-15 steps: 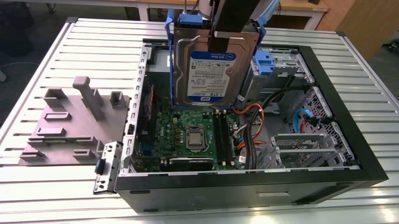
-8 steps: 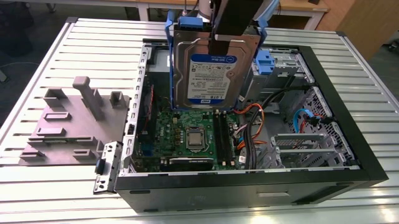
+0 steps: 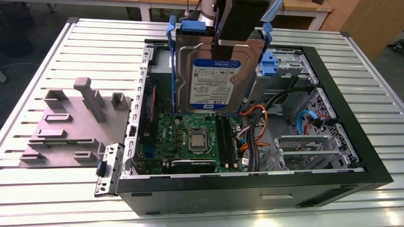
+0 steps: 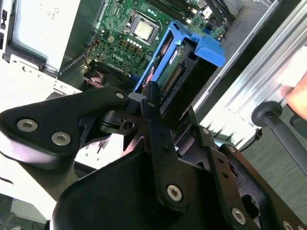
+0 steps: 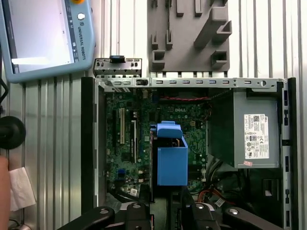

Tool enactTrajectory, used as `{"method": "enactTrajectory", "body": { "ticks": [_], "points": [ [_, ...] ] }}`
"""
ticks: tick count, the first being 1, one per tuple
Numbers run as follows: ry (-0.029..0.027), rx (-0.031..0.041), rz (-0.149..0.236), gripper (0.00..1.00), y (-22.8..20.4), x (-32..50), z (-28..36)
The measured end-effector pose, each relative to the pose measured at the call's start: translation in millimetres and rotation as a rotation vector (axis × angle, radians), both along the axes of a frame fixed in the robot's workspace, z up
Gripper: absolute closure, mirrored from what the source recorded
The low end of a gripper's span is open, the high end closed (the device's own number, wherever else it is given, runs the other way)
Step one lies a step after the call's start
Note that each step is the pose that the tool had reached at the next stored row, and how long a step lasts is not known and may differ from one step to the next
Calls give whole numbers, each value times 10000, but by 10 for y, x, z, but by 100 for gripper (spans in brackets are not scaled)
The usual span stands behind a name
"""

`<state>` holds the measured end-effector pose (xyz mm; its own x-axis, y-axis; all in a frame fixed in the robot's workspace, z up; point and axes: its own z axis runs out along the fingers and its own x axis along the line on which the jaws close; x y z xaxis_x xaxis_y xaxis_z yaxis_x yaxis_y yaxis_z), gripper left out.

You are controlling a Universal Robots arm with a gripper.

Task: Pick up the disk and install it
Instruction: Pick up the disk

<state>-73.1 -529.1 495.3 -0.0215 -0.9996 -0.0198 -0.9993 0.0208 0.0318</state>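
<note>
The disk (image 3: 215, 78) hangs on edge above the open computer case (image 3: 252, 182), its white-and-blue label facing the exterior view and blue rails along both sides. My gripper (image 3: 232, 40) is shut on its upper edge. The disk's lower edge is over the motherboard (image 3: 189, 137), just above or at the case opening. In the first wrist view the disk (image 5: 171, 160) appears end-on as a blue rail over the board, with the gripper (image 5: 168, 213) in front of it. In the second wrist view a black finger (image 4: 154, 110) presses against the disk (image 4: 187, 62).
A grey fixture plate (image 3: 69, 127) with upright pegs lies on the slatted table at the exterior view's left. Inside the case are a grey power-supply box (image 5: 254, 129), cables (image 3: 296, 118) and a blue bracket (image 3: 270, 61) in the drive bay. A teach pendant (image 5: 43, 38) lies beside the case.
</note>
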Motion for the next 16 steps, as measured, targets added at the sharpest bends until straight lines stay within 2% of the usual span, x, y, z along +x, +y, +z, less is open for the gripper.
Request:
{"method": "enactTrajectory", "body": {
  "ticks": [3, 8, 16],
  "points": [
    [-1, 1, 0, 65, -35, 0, -4],
    [0, 23, 2, 65, -66, 23, -16],
    [1, 23, 2, 65, -97, 159, -28]
  ]
}}
